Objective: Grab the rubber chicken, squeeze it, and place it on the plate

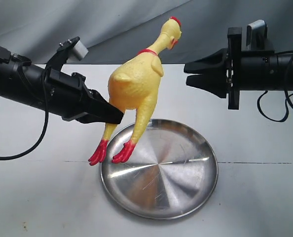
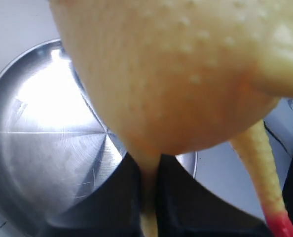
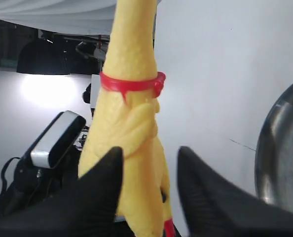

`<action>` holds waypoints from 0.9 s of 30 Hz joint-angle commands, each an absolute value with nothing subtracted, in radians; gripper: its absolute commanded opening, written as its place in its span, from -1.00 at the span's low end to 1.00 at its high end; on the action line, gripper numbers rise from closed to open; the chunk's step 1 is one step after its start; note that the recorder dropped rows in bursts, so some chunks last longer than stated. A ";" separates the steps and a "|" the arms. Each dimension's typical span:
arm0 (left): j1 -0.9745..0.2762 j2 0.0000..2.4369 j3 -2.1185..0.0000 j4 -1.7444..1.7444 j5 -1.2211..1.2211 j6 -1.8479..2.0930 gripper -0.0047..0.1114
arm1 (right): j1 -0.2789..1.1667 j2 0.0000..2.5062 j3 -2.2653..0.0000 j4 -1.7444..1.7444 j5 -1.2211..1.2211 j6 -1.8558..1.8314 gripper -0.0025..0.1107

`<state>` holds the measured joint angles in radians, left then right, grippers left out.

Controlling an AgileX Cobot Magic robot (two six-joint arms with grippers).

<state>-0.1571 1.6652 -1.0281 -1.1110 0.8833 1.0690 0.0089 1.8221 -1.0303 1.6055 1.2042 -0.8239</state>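
Observation:
The yellow rubber chicken (image 1: 136,84) hangs in the air, head up, red feet dangling over the near-left rim of the steel plate (image 1: 186,187). My left gripper (image 1: 118,115) is shut on the chicken's lower body near a leg; in the left wrist view the chicken (image 2: 186,74) fills the frame, pinched between the black fingers (image 2: 181,192), with the plate (image 2: 43,133) below. My right gripper (image 1: 188,73) stands open to the right of the chicken, apart from it. In the right wrist view the chicken (image 3: 129,118) shows beyond the open gripper (image 3: 149,155).
The plate lies on a white table (image 1: 265,197) under a grey backdrop. Black cables trail from both arms. The right wrist view shows the left arm's camera (image 3: 55,138) behind the chicken and the plate's rim (image 3: 270,148).

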 commanded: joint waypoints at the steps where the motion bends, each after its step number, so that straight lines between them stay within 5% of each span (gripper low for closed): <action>1: -0.162 1.690 -1.042 -1.142 0.890 1.088 -0.92 | 0.011 1.821 -1.037 1.682 1.221 -0.834 0.45; 5: -0.162 1.713 -1.042 -1.146 0.889 1.104 -0.92 | 0.018 1.821 -1.037 1.688 1.221 -0.799 0.90; 27: -0.210 1.718 -1.135 -1.105 1.071 1.137 -0.92 | 0.121 1.821 -1.037 1.667 1.221 -0.807 0.90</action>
